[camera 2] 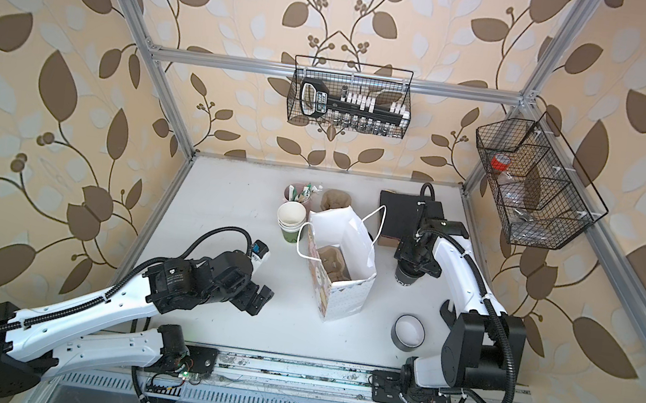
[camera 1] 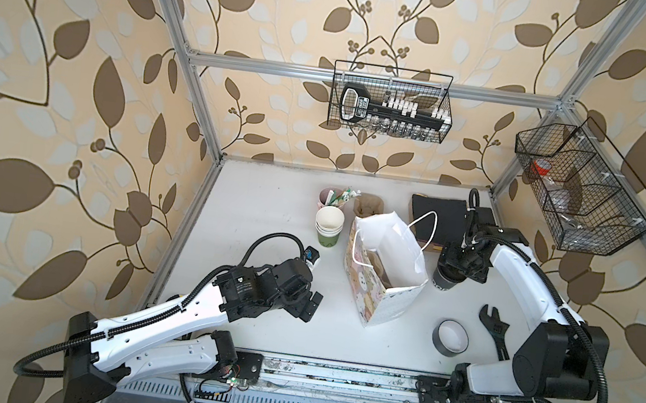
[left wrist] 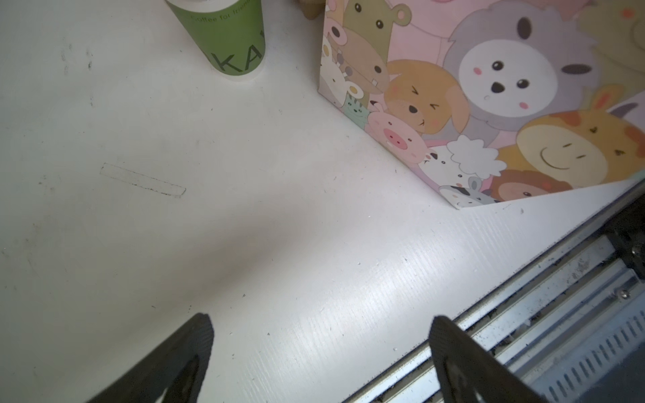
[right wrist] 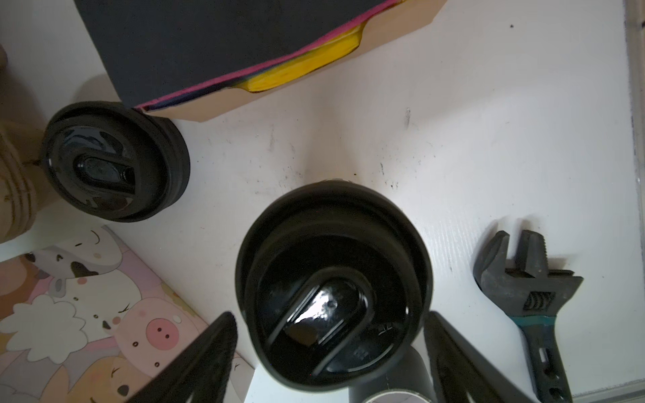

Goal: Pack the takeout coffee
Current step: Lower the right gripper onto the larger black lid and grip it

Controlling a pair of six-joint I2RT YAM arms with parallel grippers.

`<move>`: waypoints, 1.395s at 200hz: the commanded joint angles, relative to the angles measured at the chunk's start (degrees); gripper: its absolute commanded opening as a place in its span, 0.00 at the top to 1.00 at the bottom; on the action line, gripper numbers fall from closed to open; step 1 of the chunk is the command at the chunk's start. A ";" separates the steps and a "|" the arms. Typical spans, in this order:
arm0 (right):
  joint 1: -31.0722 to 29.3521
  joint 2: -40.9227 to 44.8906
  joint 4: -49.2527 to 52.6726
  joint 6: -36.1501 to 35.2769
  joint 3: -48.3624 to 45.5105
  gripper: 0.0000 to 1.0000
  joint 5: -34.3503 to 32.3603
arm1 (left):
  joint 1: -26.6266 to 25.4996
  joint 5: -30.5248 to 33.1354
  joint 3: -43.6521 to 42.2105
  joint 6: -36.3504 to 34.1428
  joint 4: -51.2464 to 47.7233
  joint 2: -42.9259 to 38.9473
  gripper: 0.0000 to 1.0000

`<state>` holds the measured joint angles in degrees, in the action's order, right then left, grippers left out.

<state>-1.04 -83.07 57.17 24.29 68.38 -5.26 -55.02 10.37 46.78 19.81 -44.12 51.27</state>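
Right wrist view: right gripper (right wrist: 328, 315) straddles the coffee cup (right wrist: 333, 265), jaws wide either side of its lid; contact unclear. Cup stands on the table (camera 1: 268, 221), just right of the paper bag (camera 1: 394, 307). Left gripper (left wrist: 321, 317) wide, empty.

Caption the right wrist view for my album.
Right claw flanking the lidded black coffee cup, wrench and cartoon gift bag nearby.

wrench (camera 1: 496, 330); tape roll (camera 1: 445, 350); green cup stack (camera 1: 327, 236)
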 commanded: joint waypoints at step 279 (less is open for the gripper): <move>-1.22 5.07 2.11 -0.98 -3.56 0.27 0.68 | -1.05 0.08 -1.32 -2.50 2.90 -3.14 0.01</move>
<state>-1.34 -81.14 57.39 23.94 66.78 -5.67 -55.57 9.43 44.25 17.96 -40.84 48.25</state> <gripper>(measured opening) 0.734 0.989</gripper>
